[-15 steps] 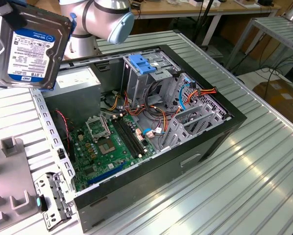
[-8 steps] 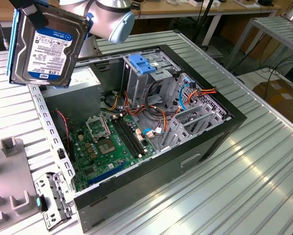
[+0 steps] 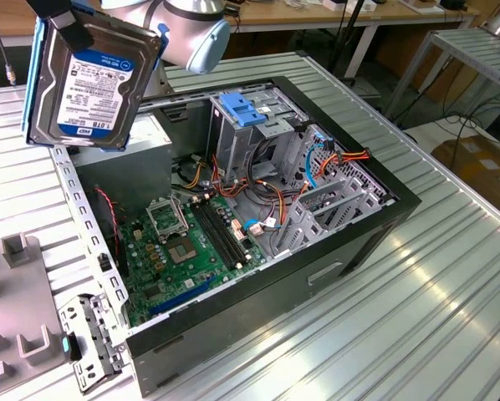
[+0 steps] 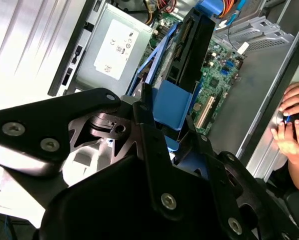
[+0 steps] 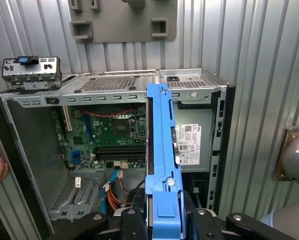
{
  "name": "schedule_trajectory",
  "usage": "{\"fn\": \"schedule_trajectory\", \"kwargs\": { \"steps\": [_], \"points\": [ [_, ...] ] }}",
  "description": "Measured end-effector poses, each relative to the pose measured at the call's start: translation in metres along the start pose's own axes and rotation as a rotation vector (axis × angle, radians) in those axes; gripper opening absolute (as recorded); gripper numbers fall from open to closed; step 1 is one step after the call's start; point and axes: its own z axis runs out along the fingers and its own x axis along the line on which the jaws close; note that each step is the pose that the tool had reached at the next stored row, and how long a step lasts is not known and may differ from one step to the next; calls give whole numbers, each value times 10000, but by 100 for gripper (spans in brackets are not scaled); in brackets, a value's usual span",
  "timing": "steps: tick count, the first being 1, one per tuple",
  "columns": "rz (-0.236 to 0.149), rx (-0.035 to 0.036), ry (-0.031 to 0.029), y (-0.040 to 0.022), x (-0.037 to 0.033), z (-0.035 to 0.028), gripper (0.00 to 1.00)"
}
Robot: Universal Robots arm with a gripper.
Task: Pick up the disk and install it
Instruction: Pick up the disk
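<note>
The disk, silver-grey with a white-and-blue label and light blue side rails, hangs tilted in the air above the far left corner of the open computer case. My gripper is shut on it from above. In both wrist views the disk appears edge-on, and its blue rail runs between the black fingers of the gripper. The blue-topped drive cage stands inside the case, to the exterior view's right of the disk.
The grey power supply sits in the case corner below the disk. The green motherboard and loose cables lie inside. A person's hands hold a black object away from the case. A grey fixture lies on the slatted table.
</note>
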Motion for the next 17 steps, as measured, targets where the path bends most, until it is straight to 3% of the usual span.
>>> {"fn": "schedule_trajectory", "kwargs": {
  "steps": [5, 9, 13, 17],
  "points": [
    [-3, -1, 4, -2, 5, 0, 37],
    [-1, 0, 4, -7, 99, 7, 37],
    [-2, 0, 4, -97, 123, 51, 37],
    [-4, 0, 11, -244, 116, 120, 37]
  ]
}}
